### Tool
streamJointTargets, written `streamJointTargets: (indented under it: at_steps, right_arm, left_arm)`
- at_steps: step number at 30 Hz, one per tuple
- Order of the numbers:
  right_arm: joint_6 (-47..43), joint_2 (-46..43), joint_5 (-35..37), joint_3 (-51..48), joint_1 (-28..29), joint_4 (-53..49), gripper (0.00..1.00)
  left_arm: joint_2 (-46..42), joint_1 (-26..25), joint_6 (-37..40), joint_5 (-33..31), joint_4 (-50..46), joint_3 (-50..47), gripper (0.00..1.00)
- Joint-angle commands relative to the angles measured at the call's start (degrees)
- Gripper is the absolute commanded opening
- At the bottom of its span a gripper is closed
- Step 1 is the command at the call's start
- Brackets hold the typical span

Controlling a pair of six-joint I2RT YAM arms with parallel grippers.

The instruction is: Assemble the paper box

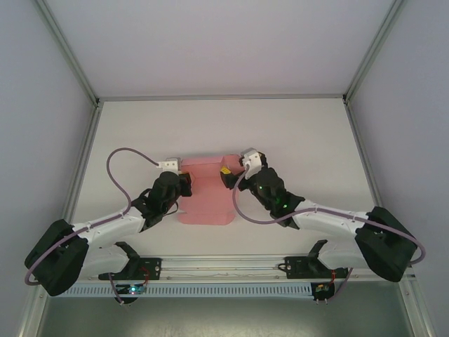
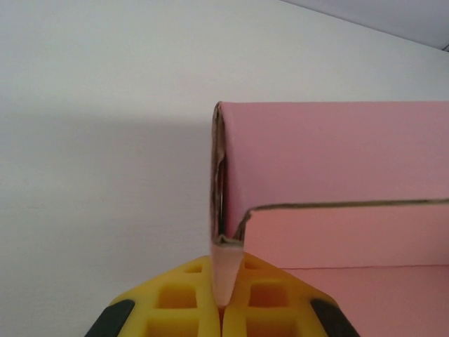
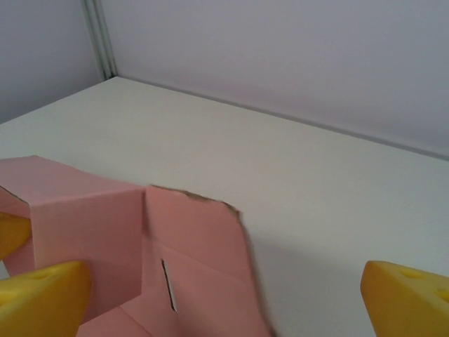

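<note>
The pink paper box (image 1: 208, 196) lies partly folded in the middle of the white table, between both arms. My left gripper (image 1: 184, 184) is at its left side. In the left wrist view the yellow fingers (image 2: 175, 298) of the left gripper (image 2: 224, 275) are shut on a folded corner of the paper box (image 2: 330, 151), whose wall stands upright. My right gripper (image 1: 226, 176) is at the box's far right edge. In the right wrist view the right gripper (image 3: 224, 303) is open, its yellow fingertips (image 3: 43, 295) wide apart over a flap of the paper box (image 3: 193, 235) with a narrow slot (image 3: 167, 284).
The white table (image 1: 302, 140) stretches bare to the back and to both sides of the box. Grey enclosure walls with a metal frame (image 1: 217, 96) close it in. A frame post (image 3: 98, 38) stands at the far corner.
</note>
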Motion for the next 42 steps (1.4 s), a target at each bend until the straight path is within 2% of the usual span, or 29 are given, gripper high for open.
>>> streamJointTargets:
  at_steps: [1, 5, 9, 14, 18, 31, 42]
  right_arm:
    - [4.24, -5.87, 0.53, -1.74, 0.62, -3.70, 0.98]
    - [8.16, -13.20, 1.72, -4.91, 0.56, -13.72, 0.98]
    - [8.44, -19.25, 1.16, -8.37, 0.33, -21.34, 0.98]
    - [7.57, -21.56, -1.32, -10.33, -0.35, -24.06, 0.98]
    - [7.63, -20.87, 0.88, -11.50, -1.27, -22.31, 0.98]
    - [3.99, -13.44, 0.14, -11.06, -3.01, -9.61, 0.98]
    - [0.26, -7.68, -0.61, -5.85, -3.23, -8.57, 0.98]
  left_arm:
    - [-1.98, -0.79, -1.03, -3.52, -0.98, -0.88, 0.00]
    - [-4.04, -0.79, -0.49, -3.35, -1.12, -1.78, 0.00]
    - [-5.51, -0.77, 0.06, -3.30, -3.01, -1.83, 0.00]
    - [-6.32, -0.79, 0.09, -3.67, -3.51, -1.88, 0.00]
    - [-6.36, -0.79, 0.26, -2.96, -3.82, -1.68, 0.00]
    - [-6.55, -0.75, 1.20, 0.05, -3.39, -1.63, 0.00]
    - [-5.88, -0.74, 2.12, 0.97, -2.85, -2.17, 0.00]
